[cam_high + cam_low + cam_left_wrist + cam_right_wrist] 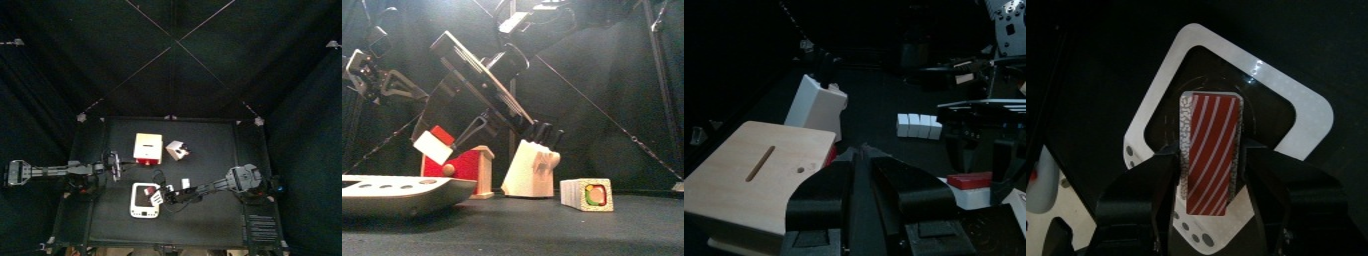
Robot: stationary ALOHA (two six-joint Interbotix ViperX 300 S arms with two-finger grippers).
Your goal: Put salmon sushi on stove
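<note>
Near the front-left corner of the worktop (214, 215), in the top view, lies the white stove (139, 210), and the right gripper (160, 192) reaches in over its far end from the right. Further back, about mid-worktop, stands the yellow-and-red block (147, 150) with a pale knife block (178, 152) just beside it. The left gripper (118, 165) hangs near the left edge, apart from everything.

In the front view the stove (389, 193) lies large at the front-left. The salmon sushi (433, 143) hangs tilted in the air above and behind it, at the end of the slanting right arm, touching nothing below. The red side of the block (469, 172) and the knife block (532, 168), with dark handles at its top, stand behind. A small sushi roll (587, 193) with green in its centre sits alone near the front edge, right of them.

In the left wrist view the left gripper (858, 160) has its jaws closed together, holding nothing, beside the block's slotted tan top (764, 170).

In the right wrist view the right gripper (1213, 165) stands wide and clamps the salmon sushi (1213, 130), striped red top up, by its two long sides. The stove's white rim (1300, 110) shows directly beneath it
</note>
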